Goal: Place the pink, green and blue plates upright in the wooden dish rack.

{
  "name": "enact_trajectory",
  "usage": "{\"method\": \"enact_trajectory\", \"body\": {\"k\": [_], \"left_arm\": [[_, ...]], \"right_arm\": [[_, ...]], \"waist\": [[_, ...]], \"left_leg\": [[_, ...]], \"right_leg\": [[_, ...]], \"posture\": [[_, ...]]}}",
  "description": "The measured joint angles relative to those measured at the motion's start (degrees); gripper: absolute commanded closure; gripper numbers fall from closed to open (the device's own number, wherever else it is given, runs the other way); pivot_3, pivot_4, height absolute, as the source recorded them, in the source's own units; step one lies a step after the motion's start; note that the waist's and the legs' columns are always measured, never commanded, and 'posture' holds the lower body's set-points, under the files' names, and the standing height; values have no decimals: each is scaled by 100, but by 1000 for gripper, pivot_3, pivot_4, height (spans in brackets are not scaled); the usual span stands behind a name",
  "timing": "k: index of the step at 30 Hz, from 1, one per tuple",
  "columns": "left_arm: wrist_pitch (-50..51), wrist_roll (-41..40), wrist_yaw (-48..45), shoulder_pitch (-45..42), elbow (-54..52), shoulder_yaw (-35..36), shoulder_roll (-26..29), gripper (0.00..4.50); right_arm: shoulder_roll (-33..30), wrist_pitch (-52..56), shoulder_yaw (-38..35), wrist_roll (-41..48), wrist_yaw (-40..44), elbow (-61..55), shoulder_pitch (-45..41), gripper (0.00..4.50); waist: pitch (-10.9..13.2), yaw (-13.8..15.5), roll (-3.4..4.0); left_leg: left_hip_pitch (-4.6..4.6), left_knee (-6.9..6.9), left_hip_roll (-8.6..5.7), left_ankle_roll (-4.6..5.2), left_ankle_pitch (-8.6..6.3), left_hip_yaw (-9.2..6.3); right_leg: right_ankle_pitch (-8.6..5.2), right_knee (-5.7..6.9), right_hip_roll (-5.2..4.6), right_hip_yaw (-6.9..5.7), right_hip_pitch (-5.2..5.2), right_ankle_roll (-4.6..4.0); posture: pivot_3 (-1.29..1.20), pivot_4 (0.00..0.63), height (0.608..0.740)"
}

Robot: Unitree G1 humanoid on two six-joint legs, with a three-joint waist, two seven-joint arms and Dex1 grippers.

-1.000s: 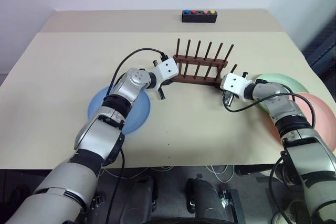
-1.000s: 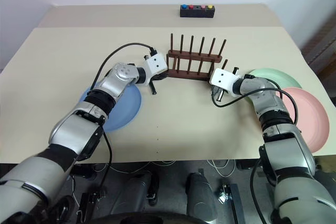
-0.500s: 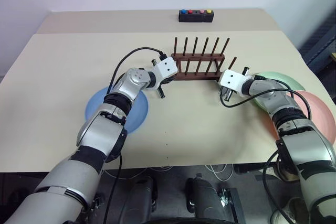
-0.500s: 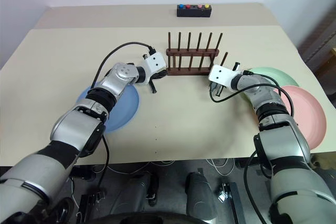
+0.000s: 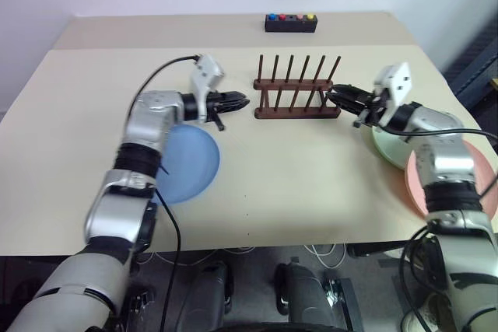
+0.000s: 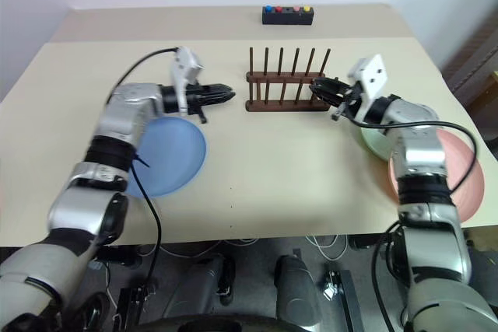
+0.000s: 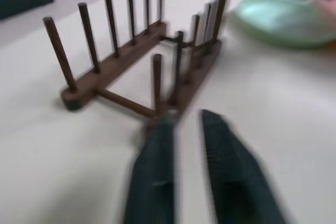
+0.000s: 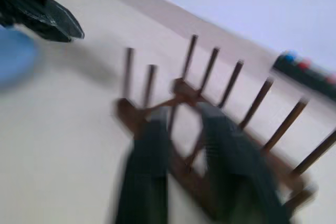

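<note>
Rack empty, all three plates flat on the bench.

Left gripper [image 5: 240,101] and right gripper [image 5: 336,96] flank the wooden dish rack [image 5: 296,100], fingers slightly parted, holding nothing.

I see a wide beige table [image 5: 311,184] carrying everything. The wooden dish rack [image 5: 296,96] stands upright near the middle, a little toward the far side, its pegs bare. The blue plate [image 5: 185,162] lies flat on the near left. On the right, the green plate [image 5: 387,143] lies flat with the pink plate [image 5: 485,192] just nearer, at the table's right edge. A black box with coloured buttons [image 5: 291,23] sits at the far edge.
</note>
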Motion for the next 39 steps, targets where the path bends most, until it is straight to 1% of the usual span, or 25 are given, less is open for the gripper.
{"method": "enact_trajectory", "body": {"k": [2, 4, 6, 9, 12, 14, 18, 23, 29, 33, 37, 39], "left_arm": [[490, -302, -194, 248, -619, 93, 245, 1112], [896, -597, -316, 384, -1053, 183, 354, 91], [1094, -813, -380, 452, -1360, 222, 470, 36], [1167, -967, -413, 611, -1628, 355, 697, 36], [1151, -1116, -507, 795, -1819, 430, 788, 36], [953, -1229, -657, 958, -2025, 434, 791, 36], [864, -1530, -845, 1005, -2199, 518, 820, 36], [752, -1541, -843, 1005, -2154, 593, 958, 36], [678, -1588, -683, 1012, -2176, 621, 953, 36], [748, -1940, -724, 1114, -2534, 671, 911, 36], [861, -2234, -838, 1363, -2804, 733, 972, 36], [809, -2239, -898, 1427, -2787, 718, 978, 36]], "right_arm": [[-227, 629, -276, 413, -14, -620, 146, 1057], [-410, 1045, -567, 742, -58, -1003, 164, 43], [-611, 1333, -877, 962, -111, -1233, 244, 14], [-956, 1566, -1224, 1048, -161, -1333, 619, 14], [-972, 1667, -1313, 1050, -274, -1368, 912, 14], [-967, 1659, -1304, 1036, -333, -1464, 1004, 14], [-955, 1620, -1258, 1002, -379, -1781, 1065, 14], [-853, 1421, -1042, 831, -399, -1844, 1064, 14], [-887, 1170, -472, -76, -766, -992, 855, 14], [-954, 1399, -366, -157, -811, -969, 810, 14], [-1535, 2180, -1191, 385, -606, -1378, 1212, 14], [-1825, 2541, -1751, 545, -587, -1647, 1663, 14]], "waist": [[0, 8, 1], [0, 19, 0], [-1, 41, 0], [-1, 79, 0], [-1, 80, 0], [-1, 83, 0], [-1, 107, 0], [-1, 124, 0], [-1, 134, 0], [0, 128, 1], [1, 167, 2], [-2, 175, -2]], "left_leg": [[3, 0, 0, -1, 0, -2], [2, 1, -1, -1, 0, -5], [1, 1, -2, 0, 0, -6], [2, -1, -2, 2, -2, -3], [4, 0, -1, 2, -1, 2], [3, 0, -1, 2, -1, 2], [3, 0, -1, 2, -1, 2], [3, 0, -2, 3, -1, 2], [1, 0, -4, 5, -2, 4], [1, 0, -3, 5, -2, 4], [0, 0, -2, 7, -3, 1], [2, 1, -2, 10, -5, 0]], "right_leg": [[1, 0, 0, 0, 2, -1], [1, -2, -1, 0, 3, -2], [0, -4, -1, 0, 3, -2], [0, -7, -1, 0, 4, -2], [0, -3, -1, 2, 3, -2], [0, -3, -1, 2, 2, -2], [0, -5, -1, 2, 3, -2], [0, -6, 0, 1, 4, -2], [-1, -7, 0, 1, 3, -2], [-1, -7, 0, 2, 3, -2], [-1, -11, -1, 0, 8, -2], [-1, -18, -1, -1, 14, -2]], "posture": [[0, 150, 735], [0, 150, 735], [0, 150, 735], [0, 150, 735], [0, 150, 735], [0, 150, 735], [0, 150, 735], [0, 150, 735], [0, 150, 735], [0, 150, 735], [0, 150, 735], [0, 150, 735]]}}
